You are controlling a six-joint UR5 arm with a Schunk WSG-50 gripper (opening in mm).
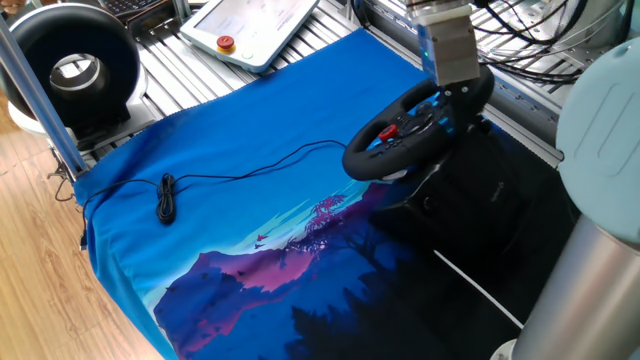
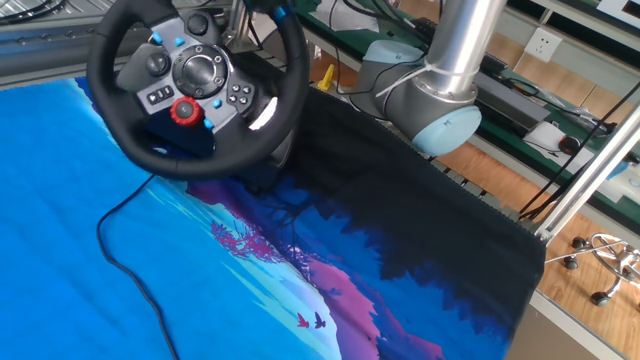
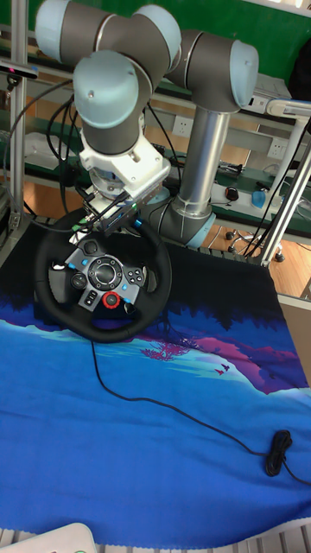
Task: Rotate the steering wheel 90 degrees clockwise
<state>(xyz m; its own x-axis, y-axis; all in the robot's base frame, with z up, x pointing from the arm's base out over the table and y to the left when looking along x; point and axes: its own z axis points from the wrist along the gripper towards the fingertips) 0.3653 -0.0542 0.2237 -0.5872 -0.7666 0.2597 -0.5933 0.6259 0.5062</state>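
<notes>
The steering wheel (image 1: 405, 130) is black and padded, with red and blue hub buttons, and stands tilted on its black base (image 1: 470, 195) at the right of the blue cloth. My gripper (image 1: 461, 90) comes down on the top of the rim and is shut on it. In the tall fixed view the gripper (image 3: 111, 219) clasps the rim's upper edge, and the steering wheel (image 3: 60, 315) faces the camera with its red knob low on the hub. In the other fixed view the steering wheel (image 2: 275, 95) fills the top left; the gripper is almost cut off there.
A black cable (image 1: 240, 168) runs from the wheel across the cloth (image 1: 230, 230) to a coil (image 1: 165, 198). At the back left stand a black ring-shaped device with a white centre (image 1: 70, 68) and a white pendant (image 1: 250, 30). The arm's base (image 2: 430, 100) stands behind the wheel.
</notes>
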